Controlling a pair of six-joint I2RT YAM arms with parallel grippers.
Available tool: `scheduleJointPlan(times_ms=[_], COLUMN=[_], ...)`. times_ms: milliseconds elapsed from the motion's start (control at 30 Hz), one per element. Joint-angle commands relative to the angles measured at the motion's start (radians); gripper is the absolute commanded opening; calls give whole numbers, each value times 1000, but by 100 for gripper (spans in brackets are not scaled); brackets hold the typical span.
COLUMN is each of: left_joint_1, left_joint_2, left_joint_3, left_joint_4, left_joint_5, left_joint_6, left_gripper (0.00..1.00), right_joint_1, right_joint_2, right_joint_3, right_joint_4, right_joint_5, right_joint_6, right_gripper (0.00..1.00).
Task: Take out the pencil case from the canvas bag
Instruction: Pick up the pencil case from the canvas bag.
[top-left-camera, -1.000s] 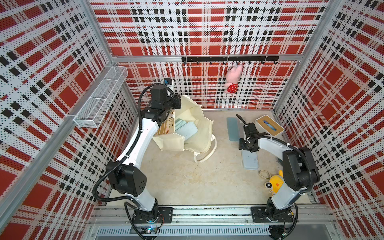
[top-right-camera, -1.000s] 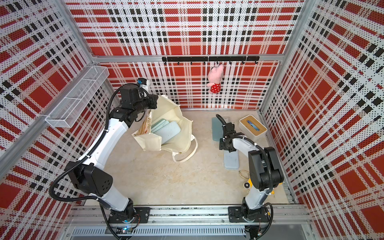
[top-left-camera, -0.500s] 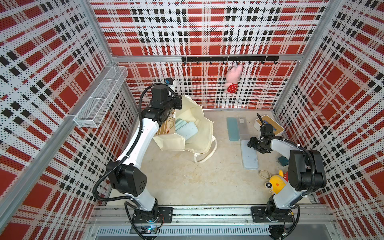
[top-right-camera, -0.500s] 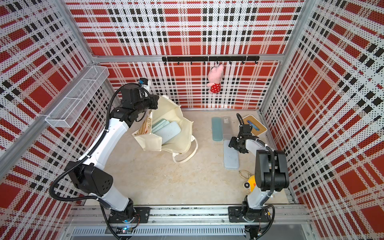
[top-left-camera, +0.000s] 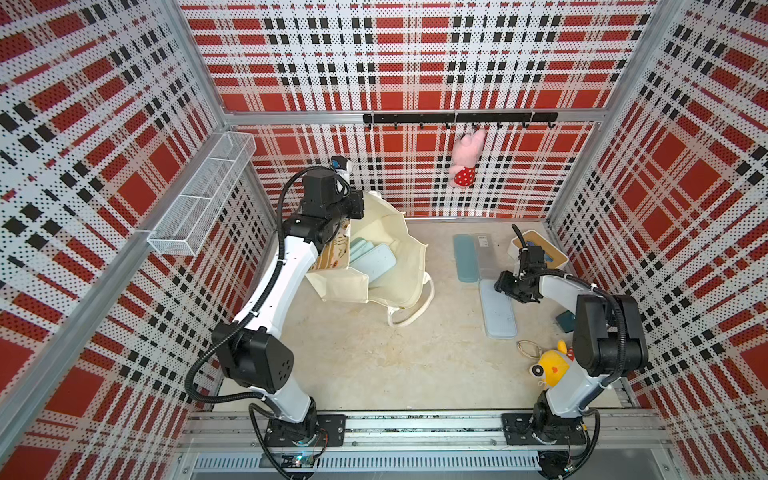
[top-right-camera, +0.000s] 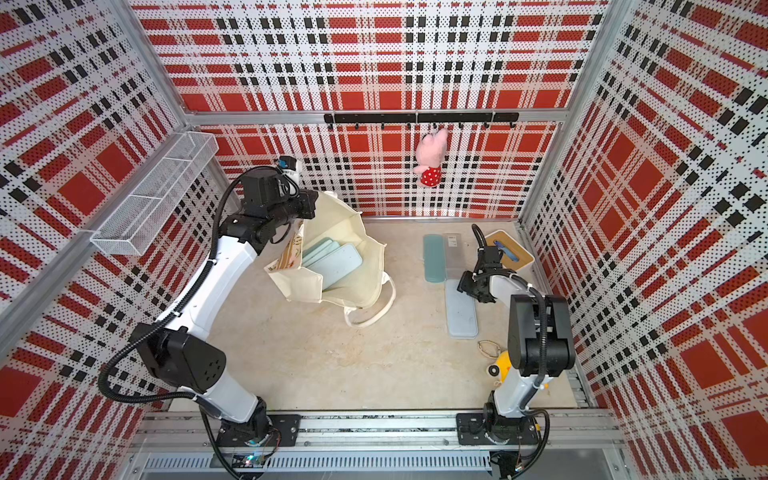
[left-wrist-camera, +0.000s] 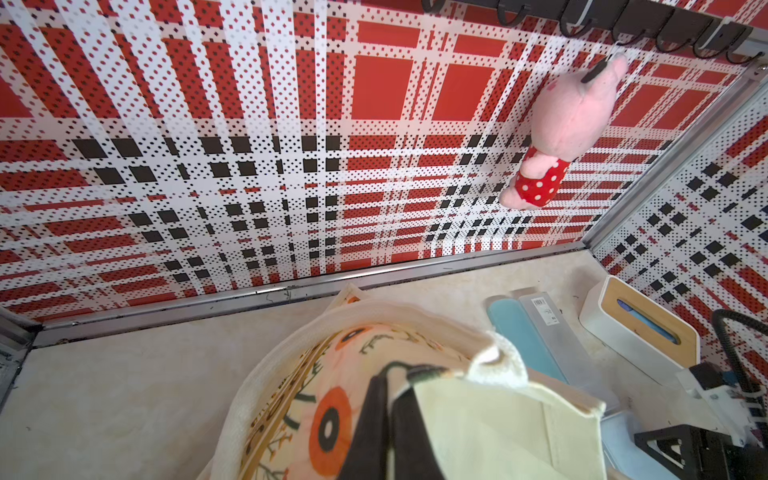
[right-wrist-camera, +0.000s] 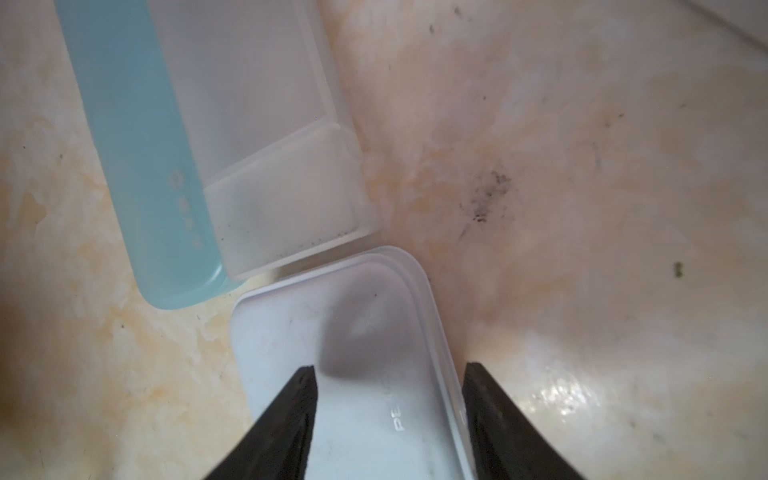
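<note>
The cream canvas bag (top-left-camera: 401, 249) (top-right-camera: 361, 237) stands open at the back left, its white handle looped on the floor. My left gripper (top-left-camera: 353, 205) (top-right-camera: 309, 203) (left-wrist-camera: 388, 386) is shut on the bag's (left-wrist-camera: 478, 424) top rim beside the printed face. Pale blue pencil cases (top-left-camera: 376, 262) (top-right-camera: 338, 264) lean inside the bag. Another pale pencil case (top-left-camera: 498, 313) (top-right-camera: 461, 313) (right-wrist-camera: 353, 332) lies flat on the floor at the right. My right gripper (top-left-camera: 505, 286) (top-right-camera: 467, 286) (right-wrist-camera: 388, 370) hovers open over its far end, one finger above the lid, the other at its edge.
A teal and clear case (top-left-camera: 471, 257) lies just beyond the pale one. A white box with a wooden lid (top-left-camera: 540, 249) sits at the back right. A yellow plush (top-left-camera: 550, 365) and a dark teal item (top-left-camera: 566, 322) lie beside the right arm. A pink plush (top-left-camera: 465, 162) hangs on the back wall.
My right gripper shifted a little right, still over the far end of the floor pencil case. The left arm and the bag have not moved.
</note>
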Motion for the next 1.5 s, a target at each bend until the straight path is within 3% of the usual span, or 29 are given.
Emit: scheduleJointPlan(times_ms=[0, 300, 567, 767, 967, 1233, 1467], left_joint_1=[-6, -64, -96, -114, -119, -124, -125], left_joint_2=[-20, 10, 34, 60, 66, 57, 51], left_joint_3=[75, 104, 125, 155, 159, 148, 146], left_joint_4=[102, 102, 131, 131, 130, 134, 133], left_joint_5=[25, 4, -31, -32, -34, -23, -14], left_joint_6=[-4, -33, -72, -77, -79, -72, -60], left_gripper=[0, 0, 0, 0, 0, 0, 0], right_joint_1=[47, 299, 559, 657, 752, 774, 781], right_joint_2=[-137, -332, -396, -354, -248, -70, 51], right_joint_3=[5, 6, 28, 104, 217, 279, 321], right_joint_4=[44, 252, 463, 523, 429, 416, 337], right_joint_5=[25, 4, 113, 10, 31, 12, 129], right_joint_6=[26, 138, 153, 115, -17, -23, -21], right_gripper=[60, 61, 57, 58, 58, 58, 56])
